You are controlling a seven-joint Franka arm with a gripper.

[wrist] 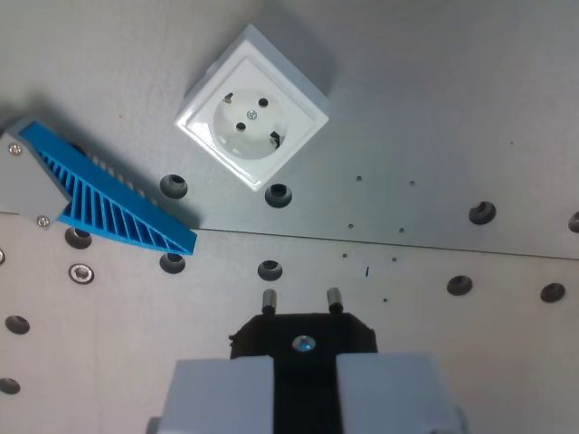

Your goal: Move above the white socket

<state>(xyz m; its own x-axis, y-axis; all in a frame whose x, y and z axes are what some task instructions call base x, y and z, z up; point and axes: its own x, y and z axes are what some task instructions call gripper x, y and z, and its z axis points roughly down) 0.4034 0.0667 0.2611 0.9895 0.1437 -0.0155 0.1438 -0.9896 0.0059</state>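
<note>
Wrist view: the pincer [305, 384], cut off below, clamps a black two-pin plug [303, 336]; above it sits the square glossy white socket [251, 115], a blue ribbed wedge [104, 194] to the socket's lower left.

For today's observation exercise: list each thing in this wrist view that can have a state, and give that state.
white socket: empty, nothing plugged in, sits rotated on the plate.
black plug: held in the gripper, two pins pointing toward the socket, not inserted.
gripper: shut on the black plug.
blue ribbed part: lying apart from the socket, untouched.
</note>
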